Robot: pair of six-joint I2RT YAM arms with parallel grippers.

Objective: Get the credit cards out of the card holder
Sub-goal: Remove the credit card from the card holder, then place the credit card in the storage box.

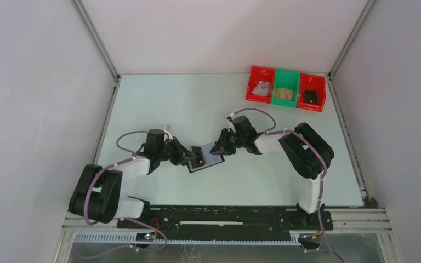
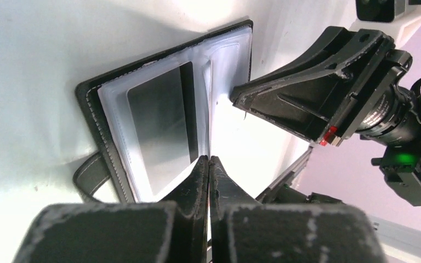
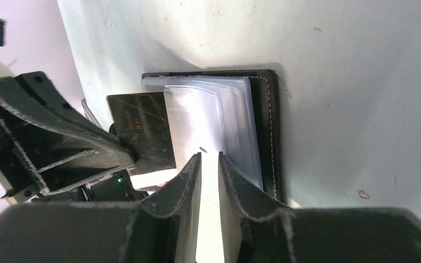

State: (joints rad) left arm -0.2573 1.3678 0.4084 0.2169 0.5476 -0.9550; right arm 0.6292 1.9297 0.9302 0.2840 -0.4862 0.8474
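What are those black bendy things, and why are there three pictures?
Those are two robot arms. One picture comes from a camera up high; the other two come from small cameras on each wrist, so you see that arm's own fingers close up. On the table lies an open black card holder with clear plastic pockets. The left gripper is pinched shut on a dark card. The right gripper has its fingers a little apart around a pocket; whether they pinch it is unclear. Far back sit red and green bins holding small things.
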